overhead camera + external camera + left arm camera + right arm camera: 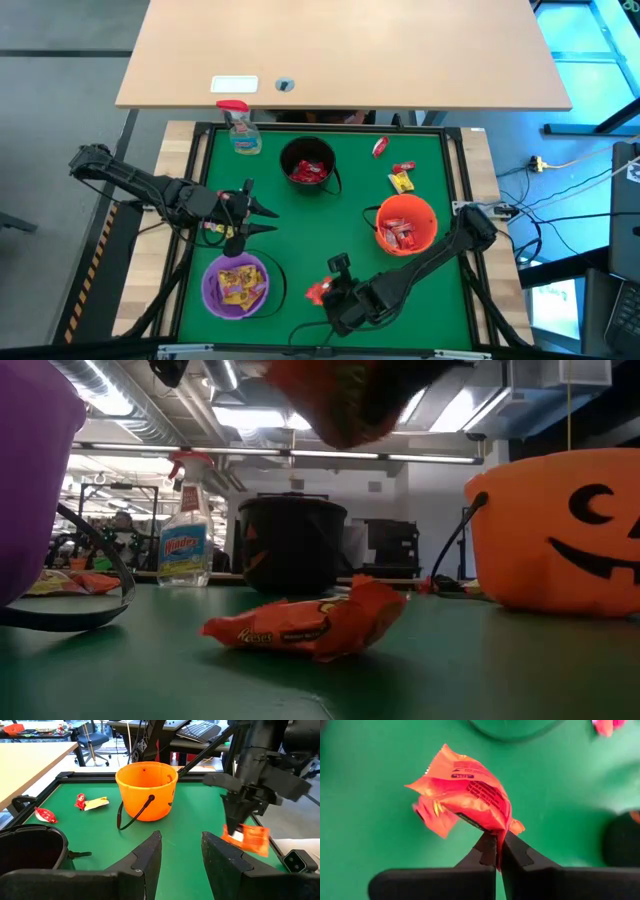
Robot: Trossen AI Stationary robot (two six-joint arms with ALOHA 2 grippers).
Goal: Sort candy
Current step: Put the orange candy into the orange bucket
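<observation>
The right claw [497, 851] is clenched on the edge of an orange-red candy [465, 792], lifted off the green mat near the purple bucket [236, 285], likely bound for the orange bucket [406, 225], while the left claw [268, 217] waits open beside the purple bucket.

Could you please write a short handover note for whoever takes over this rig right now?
Right gripper: shut on an orange packet, lifted above the mat near the front edge; a second orange packet lies on the mat beneath it.
Left gripper: open, holding nothing, hovering between the black bucket and the purple bucket.
Done: red sweets sit in the black bucket, yellow ones in the purple bucket, orange-red ones in the orange bucket.
Left: the held packet, the one below it, and three loose sweets at the mat's far right, plus more under the left arm.
</observation>
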